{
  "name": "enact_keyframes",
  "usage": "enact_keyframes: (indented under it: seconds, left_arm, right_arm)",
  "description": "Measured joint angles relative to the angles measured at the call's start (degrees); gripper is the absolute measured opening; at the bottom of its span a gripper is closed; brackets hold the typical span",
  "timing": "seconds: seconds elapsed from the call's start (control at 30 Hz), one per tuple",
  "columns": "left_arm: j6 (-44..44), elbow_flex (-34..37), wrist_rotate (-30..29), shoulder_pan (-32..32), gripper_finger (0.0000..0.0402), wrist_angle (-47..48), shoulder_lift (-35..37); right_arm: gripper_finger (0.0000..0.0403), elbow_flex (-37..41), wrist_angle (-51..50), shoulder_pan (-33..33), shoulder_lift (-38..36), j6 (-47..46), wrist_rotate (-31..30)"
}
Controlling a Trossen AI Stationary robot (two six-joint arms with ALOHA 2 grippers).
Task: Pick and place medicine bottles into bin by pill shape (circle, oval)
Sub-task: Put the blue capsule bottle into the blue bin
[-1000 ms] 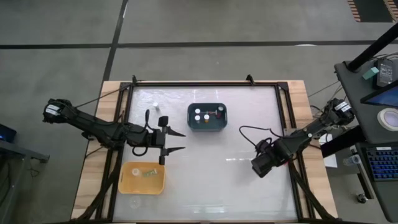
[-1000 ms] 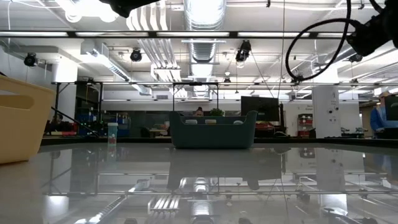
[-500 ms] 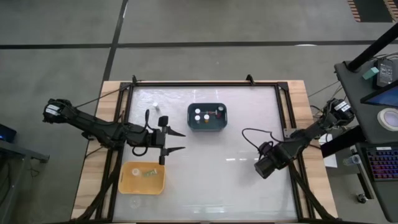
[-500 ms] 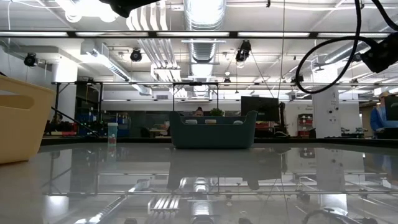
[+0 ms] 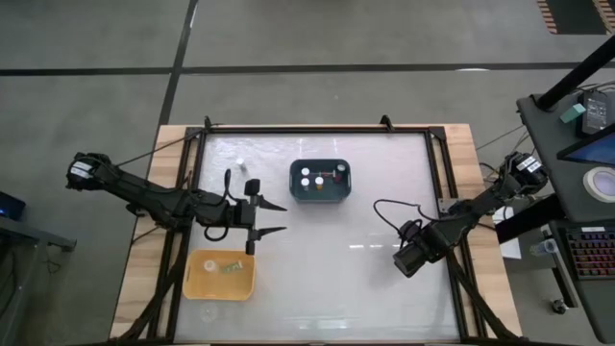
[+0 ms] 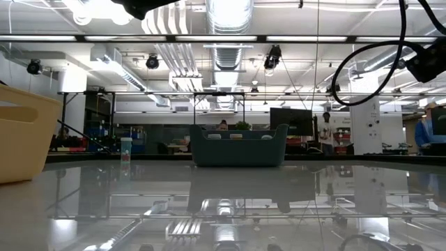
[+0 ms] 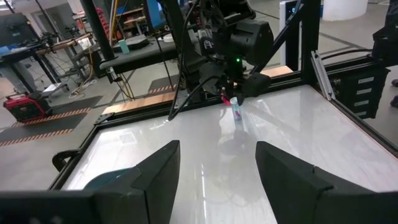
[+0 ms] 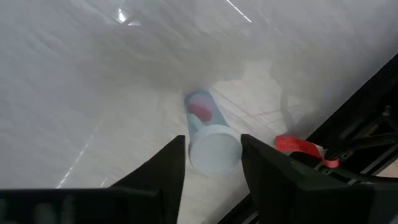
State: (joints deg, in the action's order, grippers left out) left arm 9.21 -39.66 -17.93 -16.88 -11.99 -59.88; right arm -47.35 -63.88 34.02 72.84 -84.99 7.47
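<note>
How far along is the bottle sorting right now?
Done: several bottles sit in the teal bin and two in the yellow bin. In hand: the right gripper straddles a white-capped bottle. Left: that one, plus a bottle standing near the open left gripper.

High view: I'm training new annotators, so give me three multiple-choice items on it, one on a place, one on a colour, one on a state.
1. The yellow bin sits: A on the left arm's side; B on the right arm's side; C mid-table.
2. The mid-table bin is: A red; B teal; C white.
3. The left gripper is: A shut on a bottle; B shut, empty; C open, empty.
Key: 1A, it lies beside the left arm; 2B, its walls show teal; 3C, its jaws stand apart around nothing.
</note>
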Motion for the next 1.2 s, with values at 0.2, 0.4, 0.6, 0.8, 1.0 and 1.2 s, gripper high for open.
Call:
enact_keyframes:
  seconds: [0.2, 0.4, 0.6, 0.8, 1.0, 1.2]
  left_arm:
    - [0.0, 0.0, 0.0, 0.0, 0.0195, 0.0, 0.0]
    - [0.0, 0.0, 0.0, 0.0, 0.0195, 0.0, 0.0]
    - [0.0, 0.0, 0.0, 0.0, 0.0195, 0.0, 0.0]
    - [0.0, 0.1, 0.0, 0.0, 0.0195, 0.0, 0.0]
    - [0.1, 0.3, -0.1, 0.0, 0.0195, 0.0, 0.0]
    - [0.1, 0.4, -0.4, 0.0, 0.0195, 0.0, 0.0]
  right_arm:
    - [0.0110, 0.0, 0.2, 0.0, 0.0, -0.1, 0.0]
    - [0.0117, 0.0, 0.4, 0.0, 0.0, -0.1, 0.0]
    - [0.0119, -0.8, 0.2, -0.3, 0.0, 1.1, 0.0]
    - [0.0115, -3.9, -0.8, -3.9, 0.0, 4.9, 0.0]
    - [0.0117, -8.0, -0.8, -9.1, 0.0, 10.2, -0.7]
    - [0.0114, -14.3, -0.8, -14.2, 0.3, 16.5, -4.8]
